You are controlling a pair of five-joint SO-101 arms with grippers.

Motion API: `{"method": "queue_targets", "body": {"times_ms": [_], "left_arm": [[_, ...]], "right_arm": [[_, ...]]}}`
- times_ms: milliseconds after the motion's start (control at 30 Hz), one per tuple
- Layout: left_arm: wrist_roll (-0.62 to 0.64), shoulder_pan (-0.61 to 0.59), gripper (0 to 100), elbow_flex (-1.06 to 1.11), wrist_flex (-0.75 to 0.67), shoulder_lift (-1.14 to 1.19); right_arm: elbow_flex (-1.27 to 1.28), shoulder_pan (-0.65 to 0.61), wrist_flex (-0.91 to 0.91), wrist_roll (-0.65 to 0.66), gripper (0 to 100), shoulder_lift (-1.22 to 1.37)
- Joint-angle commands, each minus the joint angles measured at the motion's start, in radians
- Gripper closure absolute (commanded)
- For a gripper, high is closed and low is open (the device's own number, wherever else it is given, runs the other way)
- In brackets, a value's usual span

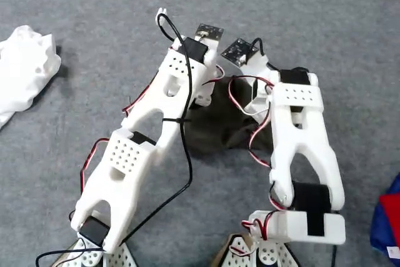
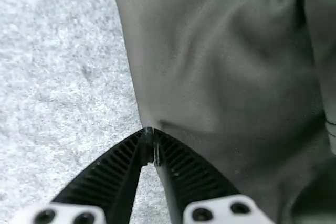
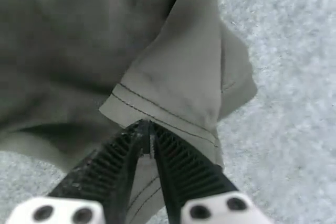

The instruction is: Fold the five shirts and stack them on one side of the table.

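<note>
Finds a red and blue shirt (image 1: 389, 217) bunched at the near right edge of the grey table (image 1: 62, 129). Farther in, at mid-table between the arms, grips the crumpled dark olive shirt (image 1: 215, 132) twice: with the left gripper (image 2: 149, 148) pinched tight on its plain side edge and the right gripper (image 3: 147, 135) pinched tight on a stitched hem. Has a white shirt (image 1: 22, 70) heaped at the far left, well apart from the rest.

Both arms extended, wrists close together — left gripper (image 2: 149, 148) and right gripper (image 3: 148, 139) pinched closed
</note>
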Motion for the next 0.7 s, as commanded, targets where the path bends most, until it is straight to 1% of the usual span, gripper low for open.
{"method": "queue_targets", "body": {"times_ms": [0,100,267,433,667], "left_arm": [[-0.006,0.006,98,0.003,0.009,-0.012],[-0.006,0.006,98,0.003,0.009,-0.012],[-0.015,0.005,98,0.003,0.009,-0.012],[-0.035,0.029,98,0.015,0.009,-0.007],[-0.035,0.092,98,0.060,0.009,0.061]], "right_arm": [[-0.012,-0.007,-0.083,0.011,99.2,0.070],[-0.079,0.001,-0.107,0.011,99.2,0.171],[-0.265,0.058,-0.104,0.003,99.2,0.308],[-0.403,0.099,-0.103,0.006,99.2,0.372],[-0.501,0.150,-0.104,0.009,99.2,0.409]]}}
